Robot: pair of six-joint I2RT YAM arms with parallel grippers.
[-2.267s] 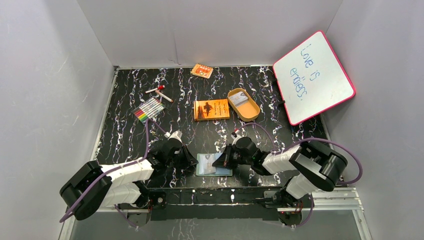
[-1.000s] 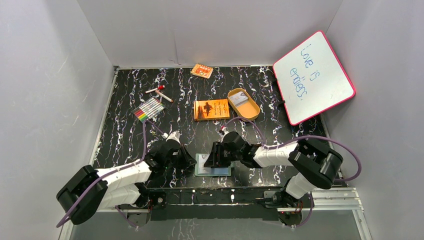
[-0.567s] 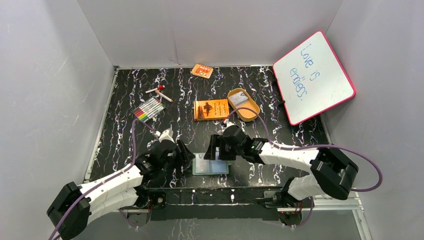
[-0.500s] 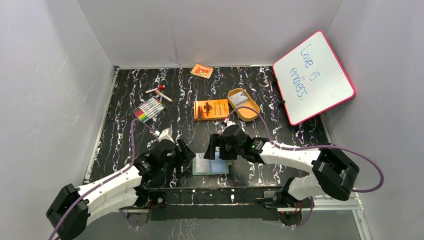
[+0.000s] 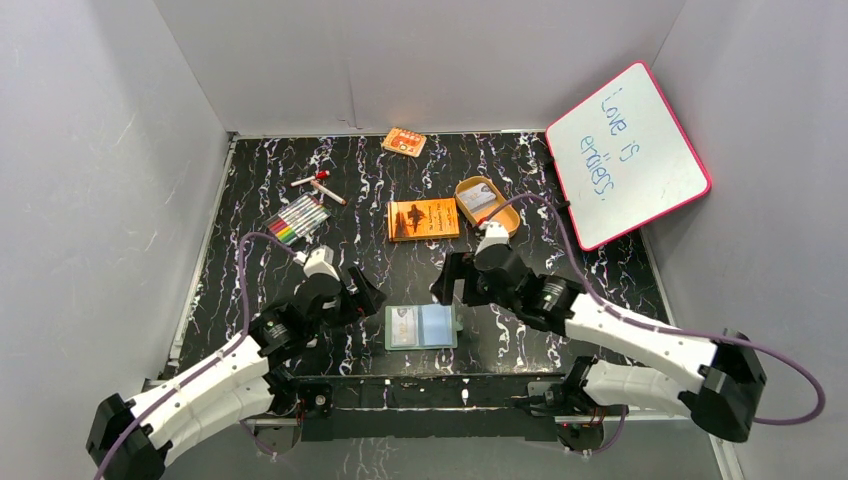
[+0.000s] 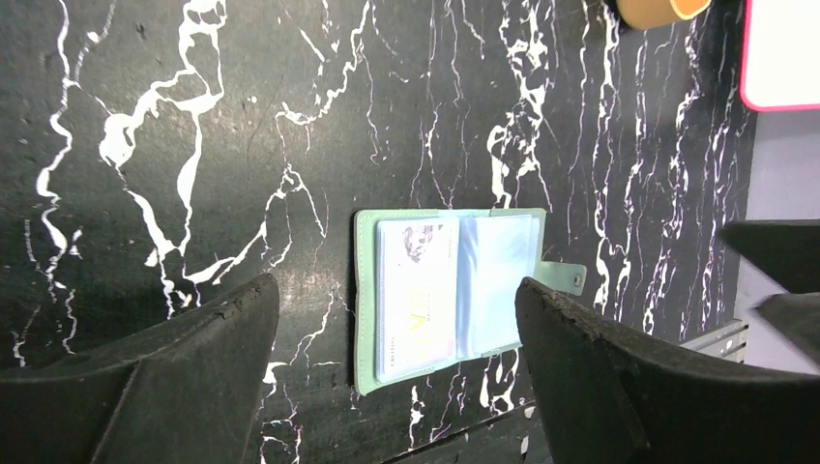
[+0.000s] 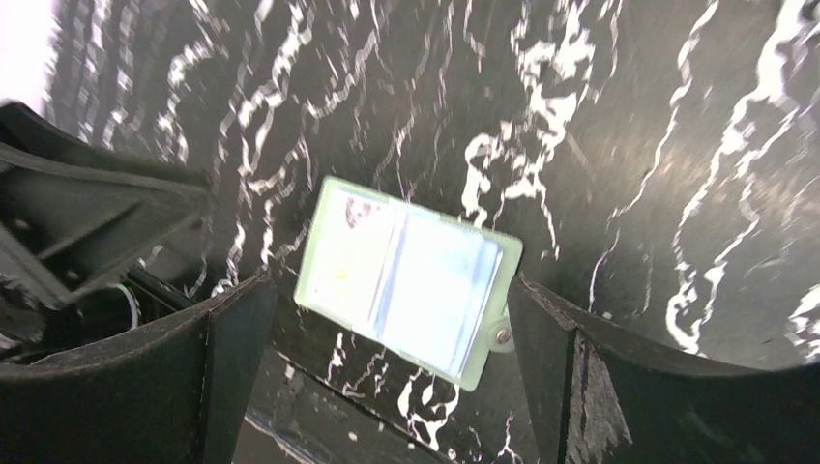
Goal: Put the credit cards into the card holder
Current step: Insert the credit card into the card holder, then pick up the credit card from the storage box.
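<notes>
The card holder (image 5: 421, 326) lies open and flat near the table's front edge, its snap tab on the right. A credit card (image 6: 416, 300) sits in its left pocket, and the right pocket (image 6: 498, 275) looks pale blue. Another card (image 5: 478, 200) lies in the tan tin. My left gripper (image 5: 362, 298) hangs open just left of the holder and touches nothing. My right gripper (image 5: 452, 289) hangs open above the holder's upper right corner, also empty. In both wrist views the holder (image 7: 406, 280) shows between the spread fingers of the left gripper (image 6: 394, 283) and the right gripper (image 7: 389, 282).
An orange book (image 5: 423, 219) and the tan oval tin (image 5: 487, 208) lie behind the holder. A pack of markers (image 5: 298, 219) and a red-capped pen (image 5: 318, 186) are at the back left. A pink-framed whiteboard (image 5: 627, 155) leans at the right. A small orange packet (image 5: 404, 141) lies at the back wall.
Both grippers have opened and pulled back from the card holder, the left one to the left and the right one up and away. The holder stays open on the table.
</notes>
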